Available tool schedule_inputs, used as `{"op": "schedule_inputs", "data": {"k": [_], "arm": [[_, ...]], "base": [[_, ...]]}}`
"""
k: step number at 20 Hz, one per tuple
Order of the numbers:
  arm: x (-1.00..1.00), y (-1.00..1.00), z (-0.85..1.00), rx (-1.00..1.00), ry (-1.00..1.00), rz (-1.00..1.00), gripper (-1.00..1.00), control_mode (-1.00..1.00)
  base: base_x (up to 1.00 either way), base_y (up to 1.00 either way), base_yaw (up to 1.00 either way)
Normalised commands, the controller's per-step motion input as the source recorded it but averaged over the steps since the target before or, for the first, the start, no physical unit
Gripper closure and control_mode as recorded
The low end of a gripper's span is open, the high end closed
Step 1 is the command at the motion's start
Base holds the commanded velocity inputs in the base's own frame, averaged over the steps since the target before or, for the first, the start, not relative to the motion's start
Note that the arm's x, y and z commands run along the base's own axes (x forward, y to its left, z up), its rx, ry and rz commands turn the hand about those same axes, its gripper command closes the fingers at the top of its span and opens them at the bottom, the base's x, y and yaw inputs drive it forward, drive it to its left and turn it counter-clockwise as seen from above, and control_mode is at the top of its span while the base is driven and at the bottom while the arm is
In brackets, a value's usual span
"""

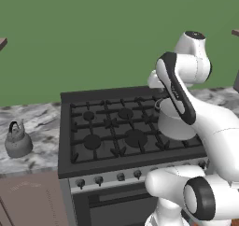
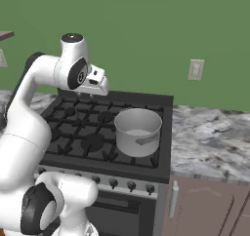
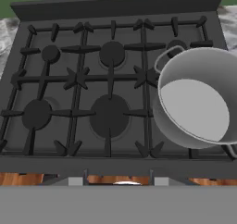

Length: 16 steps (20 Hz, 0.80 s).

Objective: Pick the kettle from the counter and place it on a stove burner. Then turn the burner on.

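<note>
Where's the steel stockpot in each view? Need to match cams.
Left base view: stockpot at right side of the range, partly behind the arm.
Right base view: stockpot at centre, on the range's front right.
Hand view: stockpot at right edge.
Shared landmark: biggest burner disc, just left of the pot.

We see a glossy white arm (image 1: 205, 122) built of thick, rounded segments; dark grey to black bands ring its joints, one forming a wide collar near the base (image 1: 198, 199); a long black strip runs along one upper link (image 1: 177, 89); a flat dark cap tops the uppermost joint (image 2: 72, 37); a round dark disc with pale markings sits on the joint's side (image 2: 80, 75); a small white boxy block projects beside it (image 2: 97, 81).
</note>
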Motion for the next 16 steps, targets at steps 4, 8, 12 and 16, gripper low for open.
{"op": "schedule_inputs", "data": {"k": [4, 8, 12, 16], "arm": [[-0.1, 0.08, 0.0, 0.0, 0.0, 0.0, -1.0, -1.0], [-0.15, 0.49, 0.0, 0.0, 0.0, 0.0, -1.0, -1.0], [-0.06, 0.56, 0.0, 0.0, 0.0, 0.0, -1.0, -1.0], [0.0, 0.54, 0.0, 0.0, 0.0, 0.0, -1.0, -1.0]], "base": [[0.0, 0.0, 0.0], [0.0, 0.0, 0.0], [0.0, 0.0, 0.0], [0.0, 0.0, 0.0]]}}
